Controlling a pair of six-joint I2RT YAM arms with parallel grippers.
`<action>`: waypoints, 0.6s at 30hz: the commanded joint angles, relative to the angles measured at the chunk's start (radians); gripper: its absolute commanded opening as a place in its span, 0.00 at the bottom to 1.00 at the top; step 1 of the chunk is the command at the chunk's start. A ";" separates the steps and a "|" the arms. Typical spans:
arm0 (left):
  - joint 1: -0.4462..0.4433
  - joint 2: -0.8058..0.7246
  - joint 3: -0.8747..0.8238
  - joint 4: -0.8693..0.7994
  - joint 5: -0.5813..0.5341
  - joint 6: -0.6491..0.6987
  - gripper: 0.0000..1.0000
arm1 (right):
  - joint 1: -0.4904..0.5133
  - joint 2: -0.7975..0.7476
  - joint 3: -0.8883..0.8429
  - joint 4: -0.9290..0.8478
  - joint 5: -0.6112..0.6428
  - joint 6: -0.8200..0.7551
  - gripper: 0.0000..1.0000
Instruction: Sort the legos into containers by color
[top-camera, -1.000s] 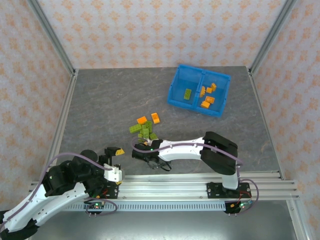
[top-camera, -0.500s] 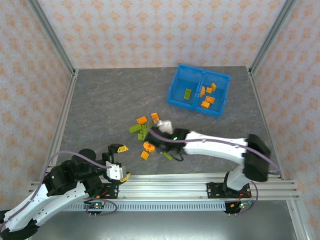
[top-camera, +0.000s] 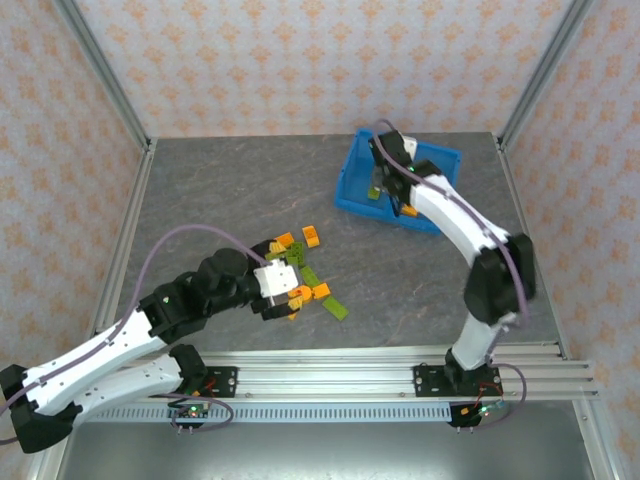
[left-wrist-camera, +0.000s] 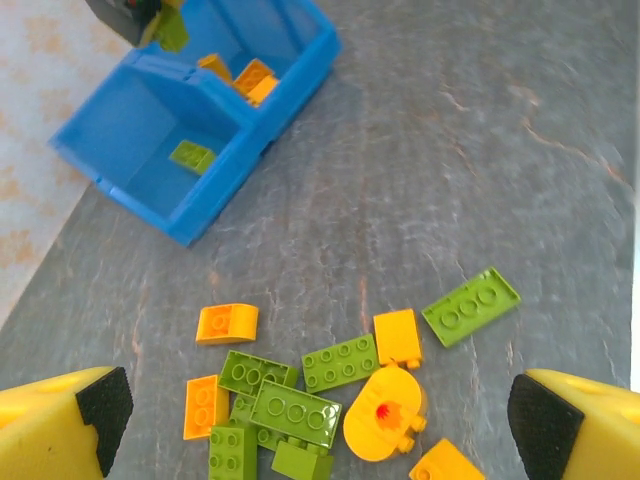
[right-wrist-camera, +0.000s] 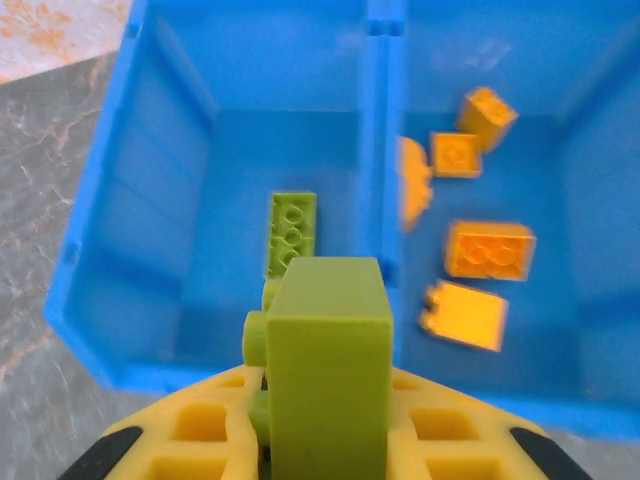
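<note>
A dark grey, marble-veined surface (top-camera: 220, 200) is enclosed by cream walls (top-camera: 300, 60) printed with orange floral motifs; slanting aluminium posts (top-camera: 105, 75) mark the far corners, under even, soft light.

Three views, one shared blue bin (top-camera: 350, 206)
We overlook the table (top-camera: 220, 200) from high behind; both wrist cameras angle down, closer.

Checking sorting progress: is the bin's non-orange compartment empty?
Not empty: one green brick lies flat on the compartment floor.
</note>
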 joint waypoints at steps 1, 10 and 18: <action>0.042 0.050 0.047 -0.034 -0.045 -0.140 1.00 | -0.026 0.165 0.190 -0.036 -0.050 -0.038 0.23; 0.137 -0.002 -0.002 0.026 0.046 -0.113 1.00 | -0.043 0.545 0.637 -0.176 -0.080 -0.002 0.32; 0.162 -0.027 -0.039 0.021 0.041 -0.090 1.00 | -0.042 0.524 0.663 -0.211 -0.100 -0.004 0.45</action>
